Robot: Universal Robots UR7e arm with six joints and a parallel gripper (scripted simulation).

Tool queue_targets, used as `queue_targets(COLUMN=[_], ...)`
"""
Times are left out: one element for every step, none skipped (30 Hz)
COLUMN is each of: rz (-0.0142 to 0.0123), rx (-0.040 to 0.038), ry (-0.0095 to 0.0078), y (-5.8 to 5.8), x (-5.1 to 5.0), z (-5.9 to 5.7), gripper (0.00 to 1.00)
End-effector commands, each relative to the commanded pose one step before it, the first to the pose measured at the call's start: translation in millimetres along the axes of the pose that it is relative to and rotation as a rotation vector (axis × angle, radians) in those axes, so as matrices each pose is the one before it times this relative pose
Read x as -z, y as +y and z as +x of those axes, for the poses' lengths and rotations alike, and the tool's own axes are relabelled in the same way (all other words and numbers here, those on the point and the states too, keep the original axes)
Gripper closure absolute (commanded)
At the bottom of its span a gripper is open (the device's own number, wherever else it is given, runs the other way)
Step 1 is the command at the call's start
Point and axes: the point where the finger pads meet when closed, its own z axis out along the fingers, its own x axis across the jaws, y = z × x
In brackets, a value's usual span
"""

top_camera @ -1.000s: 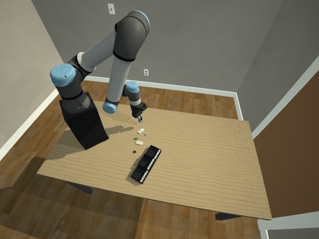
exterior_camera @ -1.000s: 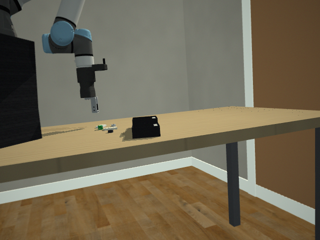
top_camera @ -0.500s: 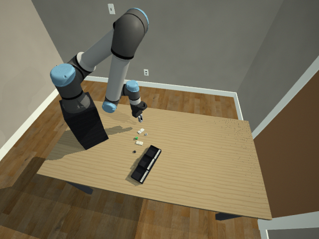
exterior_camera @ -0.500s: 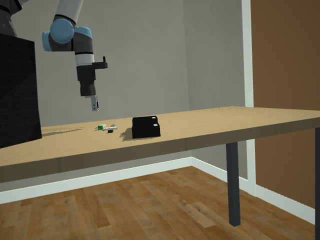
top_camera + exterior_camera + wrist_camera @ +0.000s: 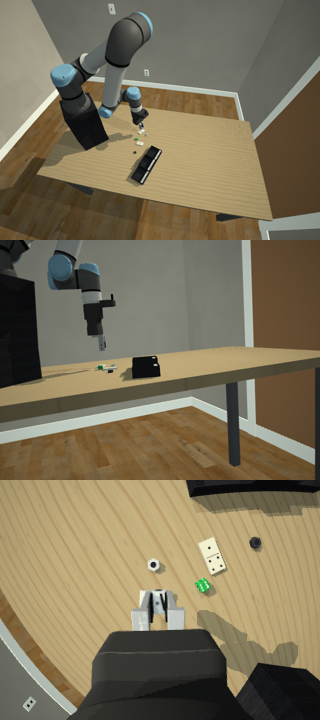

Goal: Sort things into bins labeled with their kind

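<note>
My gripper (image 5: 141,126) (image 5: 102,350) (image 5: 158,600) is high above the table, its fingers close together on a small pale thing (image 5: 158,606) with a dark dot; its kind is unclear. A domino (image 5: 141,132) (image 5: 141,598) lies below, partly hidden by the fingers in the wrist view. A white nut (image 5: 146,134) (image 5: 113,365) (image 5: 149,564) lies beside it. A green die (image 5: 136,138) (image 5: 100,367) (image 5: 202,585), another domino (image 5: 139,143) (image 5: 212,556) and a small black piece (image 5: 134,152) (image 5: 110,371) (image 5: 255,543) lie apart. Three black bins (image 5: 146,162) (image 5: 146,370) stand in a row; their labels are unreadable.
The wooden table (image 5: 201,160) (image 5: 196,364) carries the bins toward its front edge. The black robot pedestal (image 5: 86,129) (image 5: 18,330) stands at the left of the small things. The nearest bin wall shows at the top of the wrist view.
</note>
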Motion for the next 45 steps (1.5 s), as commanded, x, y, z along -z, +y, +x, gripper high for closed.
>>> queue_targets(rz=[0.00213,0.0,0.00007,0.00004,0.00004,-0.00001,0.00003,0.00003,0.00003,0.00003,0.00003,0.00003,0.00002,0.00002,0.00002,0.00002,0.00002,0.0,0.0,0.00005,0.00002,0.00002,0.00002,0.00002,0.00002,0.00002,0.00001,0.0,-0.00001,-0.00001,-0.00001,0.00001,0.00002,0.00003,0.0,0.0,0.00006,0.0006,0.0004,0.0002,0.00011,0.00012,0.00023,0.00039,0.00056], rx=[0.01249,0.0,0.0,0.0,0.0,0.00001,0.0,0.0,0.0,0.0,0.0,0.0,0.0,0.0,0.0,0.0,0.0,0.0,0.0,0.0,0.0,0.0,0.0,0.0,0.0,0.0,0.0,0.0,0.0,0.0,0.0,-0.05152,-0.05,-0.05,0.0,0.0,-0.05,-0.02167,-0.01781,-0.01907,-0.01971,-0.02011,-0.02042,-0.02068,-0.02088], ry=[-0.00758,0.0,0.00007,0.00008,0.00008,0.00009,0.00008,0.00008,0.00008,0.00007,0.00007,0.00007,0.00007,0.00007,0.00007,0.00007,0.00007,0.0,0.0,0.00006,0.00007,0.00006,0.00006,0.00006,0.00006,0.00006,0.00006,0.00002,0.0,0.0,0.0,0.00004,0.00004,0.00011,0.0,0.0,0.00046,0.00008,-0.00006,-0.00016,-0.0002,-0.00022,-0.00023,-0.00024,-0.00026], y=[-30.59,0.0,-4.4,-4.46,-4.46,-4.54,-4.46,-4.46,-4.46,-4.46,-4.46,-4.46,-4.46,-4.46,-4.46,-4.46,-4.46,0.0,0.0,-4.4,-4.45,-4.45,-4.45,-4.45,-4.45,-4.45,-4.45,-1.27,-0.02,-0.01,-0.01,-4.45,-4.65,-4.83,0.0,0.0,-5.03,-5.17,-5.29,-5.29,-5.34,-5.39,-5.45,-5.5,-5.54], x=[0.24,0.0,-0.04,-0.01,-0.01,0.04,0.0,0.0,0.0,0.0,0.0,0.0,0.0,0.0,0.0,0.0,0.0,0.0,0.0,-0.02,0.0,0.0,0.0,0.0,0.0,0.0,0.0,0.0,0.0,0.0,0.0,0.0,0.0,0.0,0.0,0.0,0.0,0.0,0.0,0.0,0.0,0.0,0.0,0.0,0.0], z=[22.12,0.0,4.08,4.08,4.08,4.04,4.07,4.07,4.07,4.07,4.07,4.07,4.07,4.07,4.07,4.07,4.06,0.0,0.0,4.09,4.07,4.07,4.07,4.07,4.06,4.06,4.06,1.14,-0.01,-0.01,-0.01,4.1,3.83,3.61,0.0,0.0,3.44,3.12,2.93,2.9,2.8,2.69,2.58,2.47,2.35], gripper=[0.68,0.68,0.68,0.68,0.68,0.68,0.68,0.68,0.68,0.68,0.68,0.68,0.68,0.68,0.68,0.68,0.68,0.68,0.68,0.68,0.68,0.68,0.68,0.68,0.68,0.68,0.68,0.68,0.68,0.68,0.68,0.68,0.68,0.68,0.68,0.68,0.68,0.68,0.68,0.68,0.68,0.68,0.68,0.68,0.68])
